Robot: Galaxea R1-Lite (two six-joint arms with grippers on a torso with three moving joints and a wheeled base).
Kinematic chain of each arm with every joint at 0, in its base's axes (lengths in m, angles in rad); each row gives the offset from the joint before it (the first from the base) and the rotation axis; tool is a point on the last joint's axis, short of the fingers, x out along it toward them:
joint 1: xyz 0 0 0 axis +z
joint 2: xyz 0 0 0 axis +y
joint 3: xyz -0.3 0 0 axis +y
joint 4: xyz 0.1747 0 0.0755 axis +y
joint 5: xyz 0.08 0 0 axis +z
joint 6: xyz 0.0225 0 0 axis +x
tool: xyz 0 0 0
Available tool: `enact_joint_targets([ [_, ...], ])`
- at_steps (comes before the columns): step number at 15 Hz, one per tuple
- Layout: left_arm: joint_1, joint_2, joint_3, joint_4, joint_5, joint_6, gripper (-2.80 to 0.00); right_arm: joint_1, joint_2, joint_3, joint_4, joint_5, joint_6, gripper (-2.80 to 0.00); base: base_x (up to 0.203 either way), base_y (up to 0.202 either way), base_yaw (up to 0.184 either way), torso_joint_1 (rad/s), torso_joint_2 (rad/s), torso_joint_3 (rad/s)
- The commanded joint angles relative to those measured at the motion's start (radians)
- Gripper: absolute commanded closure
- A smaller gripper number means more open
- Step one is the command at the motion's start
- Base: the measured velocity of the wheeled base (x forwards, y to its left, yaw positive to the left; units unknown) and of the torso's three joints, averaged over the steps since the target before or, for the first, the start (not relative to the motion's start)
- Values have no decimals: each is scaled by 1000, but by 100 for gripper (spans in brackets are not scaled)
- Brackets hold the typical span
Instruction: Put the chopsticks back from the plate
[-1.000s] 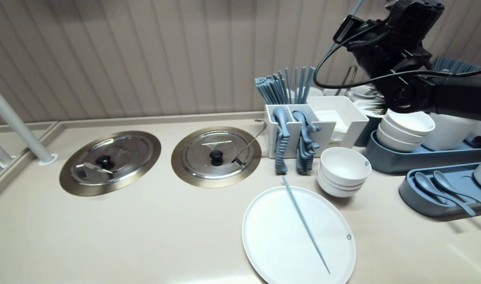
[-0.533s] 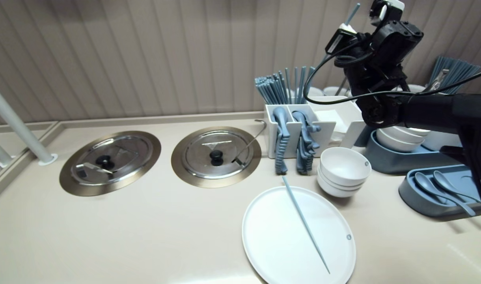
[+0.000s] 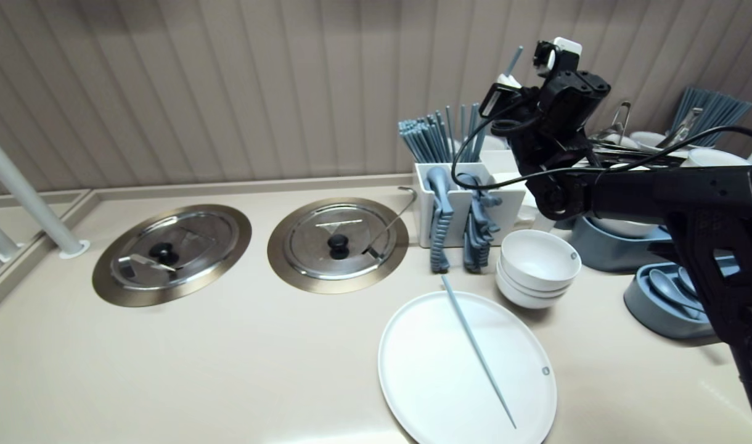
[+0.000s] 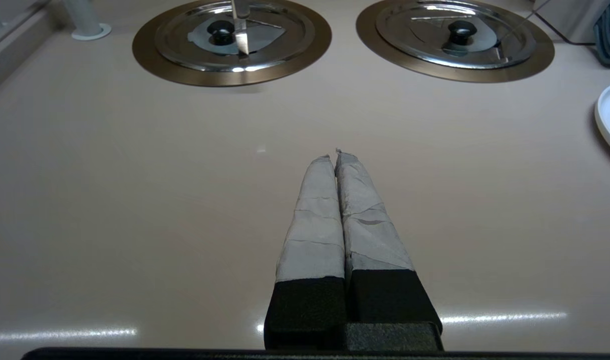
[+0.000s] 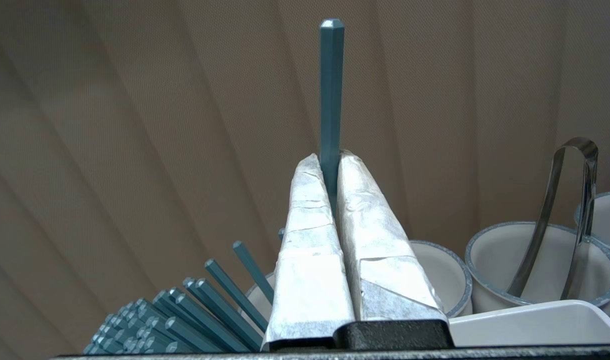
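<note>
Now, your right gripper [image 5: 326, 157] is clamped tight on a single blue chopstick [image 5: 331, 90], which stands upright between the taped pads with its blunt end poking out above them. Gripper and chopstick hang above the white cutlery holder [image 3: 459, 200], toward its back right, beside the chopstick bundle [image 3: 425, 139] standing in it. In front of the holder, a second chopstick [image 3: 478, 351] lies across the white plate [image 3: 425, 394]. Your left gripper [image 4: 335, 155], closed on nothing, sits low over the counter, well left of the holder.

Closed left claw [image 4: 336, 156] above bare counter [image 4: 135, 200]
</note>
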Motion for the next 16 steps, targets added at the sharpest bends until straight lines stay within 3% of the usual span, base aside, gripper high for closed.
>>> enact_joint_targets([
  [1,0,0,8,-1,1,0,0,-2,17,-4,-5,-2,-1,0,0,0,0,0,0,0],
  [10,0,0,8,-1,1,0,0,3,56,-7,-1,0,-23,0,0,0,0,0,0,0],
  [13,0,0,8,-1,1,0,0,4,68,-6,12,-4,-81,0,0,0,0,0,0,0],
  [14,0,0,8,-1,0,0,0,10,68,-6,7,-5,-83,-280,0,0,0,0,0,0],
  [16,0,0,8,-1,1,0,0,12,58,-6,7,-6,-79,-280,0,0,0,0,0,0],
])
